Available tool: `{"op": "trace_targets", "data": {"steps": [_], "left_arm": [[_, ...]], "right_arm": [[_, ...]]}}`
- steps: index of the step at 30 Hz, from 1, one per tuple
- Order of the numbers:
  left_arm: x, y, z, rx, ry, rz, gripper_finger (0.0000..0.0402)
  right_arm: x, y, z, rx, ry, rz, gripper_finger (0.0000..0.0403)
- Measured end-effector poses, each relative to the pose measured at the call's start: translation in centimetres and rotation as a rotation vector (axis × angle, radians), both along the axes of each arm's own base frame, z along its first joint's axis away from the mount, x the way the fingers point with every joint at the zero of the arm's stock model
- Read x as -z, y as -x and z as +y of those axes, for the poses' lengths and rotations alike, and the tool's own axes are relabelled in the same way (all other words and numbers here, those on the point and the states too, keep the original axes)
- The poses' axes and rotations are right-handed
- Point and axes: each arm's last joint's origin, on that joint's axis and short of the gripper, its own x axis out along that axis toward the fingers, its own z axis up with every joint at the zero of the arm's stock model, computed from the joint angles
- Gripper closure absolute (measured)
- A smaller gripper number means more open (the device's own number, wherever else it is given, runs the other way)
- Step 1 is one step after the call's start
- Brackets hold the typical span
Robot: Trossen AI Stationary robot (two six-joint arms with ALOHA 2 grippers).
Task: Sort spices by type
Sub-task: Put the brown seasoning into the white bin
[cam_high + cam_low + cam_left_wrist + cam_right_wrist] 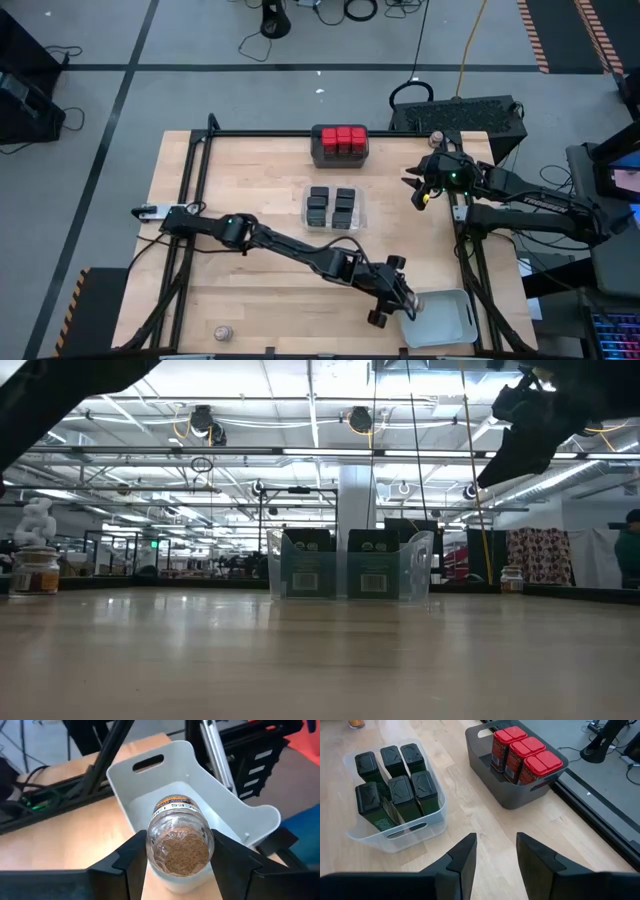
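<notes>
Left gripper (177, 865): closed on a round clear jar (177, 840) of brown powder, one finger on each side, the jar lying on its side with its base toward the wrist. The jar's label band shows orange trim and dark lettering on white; the letters are partly turned away and appear to end in "ES", though this cannot be read with confidence. Directly ahead of and below the jar is the pale grey tray (200, 775), with a slot handle in its far wall; the jar's top hangs over the tray's interior. No obstruction lies between jar and tray.

Right gripper (495, 852): fingers parted with nothing between them, held above the table (250, 190). Ahead of it stands the clear tray (427, 827) holding six black boxy containers (395, 790) upright in two rows; faint label print shows on one side, too small to read. Beside that, farther out, is the dark grey tray (515, 795) with red-topped blocky containers (527, 755), their printed sides illegible.

In the high view, one further jar (223, 332) stands alone at the table's near edge behind the left arm, and another (436, 138) just beyond the right gripper.
</notes>
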Motion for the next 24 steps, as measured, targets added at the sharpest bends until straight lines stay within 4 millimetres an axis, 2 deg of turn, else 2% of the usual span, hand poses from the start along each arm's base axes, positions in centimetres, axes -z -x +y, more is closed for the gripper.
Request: {"op": "trace_targets", "data": {"steps": [12,14,17,21,24], "left_arm": [[0.5,-0.1,0.0,0.032,-0.016,0.002,0.0217],[-0.5,0.4,0.2,0.045,-0.047,0.021,0.0217],[-3.5,1.5,0.5,0.055,-0.094,0.012,0.0217],[-7.5,3.1,1.0,0.038,-0.142,-0.008,0.0207],[-8.8,4.2,1.2,0.030,-0.202,0.016,0.0202]], "right_arm": [[0.0,0.0,0.0,-0.006,-0.003,-0.003,0.0282],[-0.1,-0.1,0.0,-0.014,0.006,-0.004,0.0282],[-0.3,0.0,0.0,-0.029,0.023,0.012,0.0282],[-2.4,0.2,0.2,-0.037,0.021,-0.003,0.0282],[-4.3,0.8,0.7,-0.101,-0.039,0.004,0.0282]]}}
